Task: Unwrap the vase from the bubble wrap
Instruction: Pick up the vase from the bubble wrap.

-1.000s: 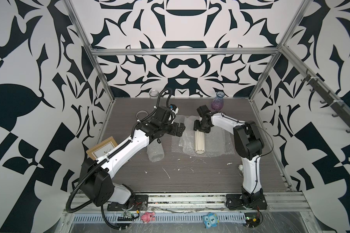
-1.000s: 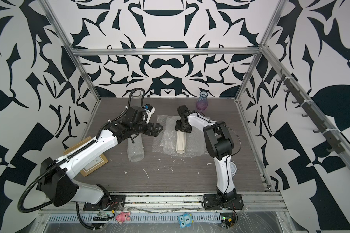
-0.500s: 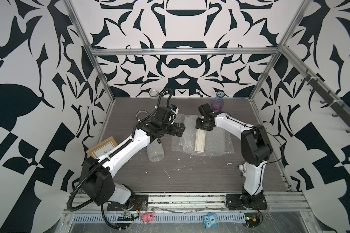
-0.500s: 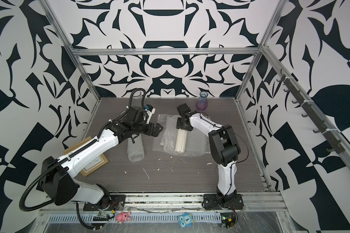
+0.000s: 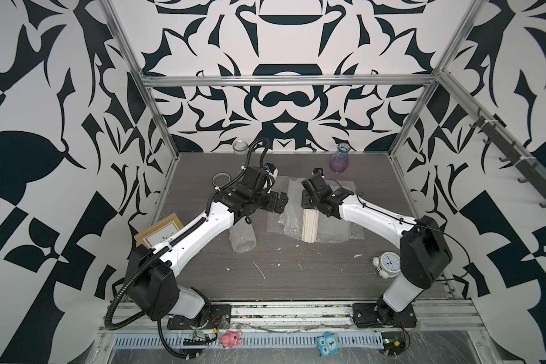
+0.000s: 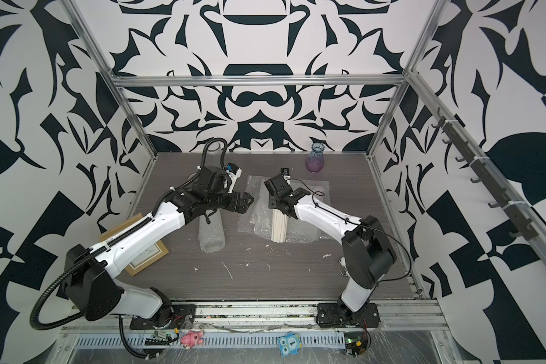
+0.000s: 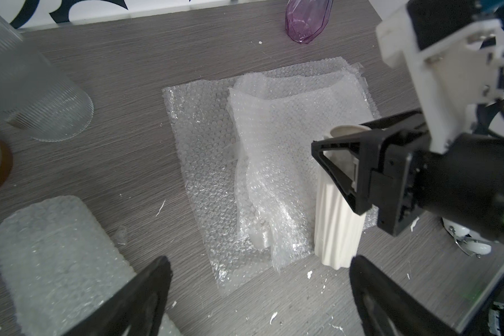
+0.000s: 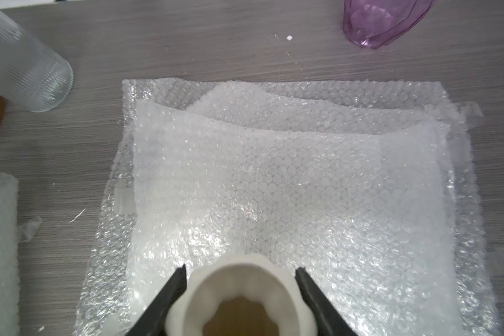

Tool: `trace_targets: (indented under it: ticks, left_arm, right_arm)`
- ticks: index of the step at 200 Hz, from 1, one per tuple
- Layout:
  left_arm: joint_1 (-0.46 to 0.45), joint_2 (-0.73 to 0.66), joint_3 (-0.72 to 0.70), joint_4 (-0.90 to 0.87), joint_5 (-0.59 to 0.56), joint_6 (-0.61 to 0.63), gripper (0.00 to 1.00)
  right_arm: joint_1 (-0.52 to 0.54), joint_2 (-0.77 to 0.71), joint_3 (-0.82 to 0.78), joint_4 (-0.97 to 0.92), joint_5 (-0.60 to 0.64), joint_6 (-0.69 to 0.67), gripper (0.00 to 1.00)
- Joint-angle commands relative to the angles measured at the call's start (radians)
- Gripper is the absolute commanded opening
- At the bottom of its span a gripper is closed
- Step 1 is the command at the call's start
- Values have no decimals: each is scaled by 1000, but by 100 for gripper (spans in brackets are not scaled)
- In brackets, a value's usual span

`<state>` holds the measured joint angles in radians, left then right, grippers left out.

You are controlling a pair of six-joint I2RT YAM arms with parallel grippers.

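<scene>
The vase (image 5: 309,225) (image 6: 279,228) is white and ribbed. It stands nearly upright with its base at the near edge of the flat bubble wrap (image 5: 336,231) (image 6: 252,217) (image 7: 216,163) (image 8: 274,174). My right gripper (image 5: 309,208) (image 6: 279,209) (image 8: 241,269) is shut on the vase (image 8: 242,299) just below its rim, one finger on each side. The left wrist view shows the vase (image 7: 336,227) bare, with crumpled wrap beside it. My left gripper (image 5: 278,201) (image 6: 243,201) (image 7: 261,261) hangs open and empty left of the wrap.
A rolled bubble-wrap tube (image 5: 241,239) (image 7: 50,261) lies under my left arm. A purple glass vase (image 5: 339,160), a clear ribbed glass (image 5: 240,146) and a tape roll (image 5: 219,180) stand at the back. A picture frame (image 5: 160,233) lies left, an alarm clock (image 5: 388,263) right.
My right gripper has tipped the white vase up from lying on the wrap to nearly upright, and the right elbow swung out to the right. The left arm has barely moved.
</scene>
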<state>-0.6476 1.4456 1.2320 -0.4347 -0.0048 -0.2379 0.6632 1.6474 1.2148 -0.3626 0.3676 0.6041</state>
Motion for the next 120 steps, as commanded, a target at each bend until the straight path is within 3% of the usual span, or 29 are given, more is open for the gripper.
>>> trace_targets:
  ticks: [1,120]
  left_arm:
    - [-2,-3,7,-6,-17,4,99]
    - [-2,-43,-6,13,-29,-2,99]
  right_arm:
    - [35,-93,-52,104,99,19,32]
    - [283,-392,-356,274,321,-75,27]
